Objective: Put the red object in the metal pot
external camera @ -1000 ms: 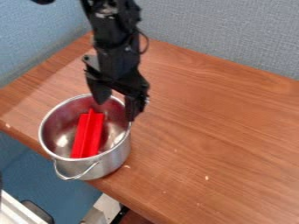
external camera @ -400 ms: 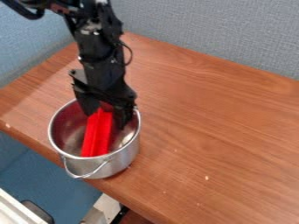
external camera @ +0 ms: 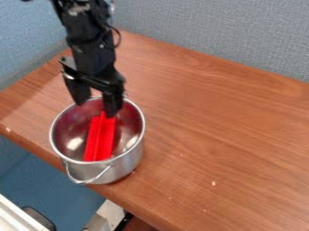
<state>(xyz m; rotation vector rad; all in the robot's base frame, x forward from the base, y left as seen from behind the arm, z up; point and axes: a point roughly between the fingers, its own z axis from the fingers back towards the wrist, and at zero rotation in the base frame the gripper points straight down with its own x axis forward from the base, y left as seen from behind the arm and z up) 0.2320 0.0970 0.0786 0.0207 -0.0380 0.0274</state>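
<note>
A wooden table [external camera: 229,117] fills most of the view, seen from above and at an angle, with a blue wall behind it. Near the table's front left corner stands the metal pot [external camera: 99,143], round, shiny and straight-sided, with a loop handle [external camera: 81,177] hanging over its near rim. The red object [external camera: 101,137] lies inside the pot, a long grooved bar leaning from the pot's floor up toward the far rim.

A black robot arm reaches down from the upper left, and its gripper [external camera: 94,97] points straight down over the pot's far rim, just above the upper end of the bar. Its jaws stand wide apart and hold nothing.

Judged from this, the bar still has to be moved. It looks like hard, smooth plastic: stiff, light, likely a little slippery against steel. For lifting it, the upper end near the rim looks the easiest place to pinch, across its narrow width.

The pot sits close to the table's left and front edges, so there is little spare surface on those sides. To the right and toward the back edge the wood is bare and open, and the space straight above the pot looks free for the arm
</note>
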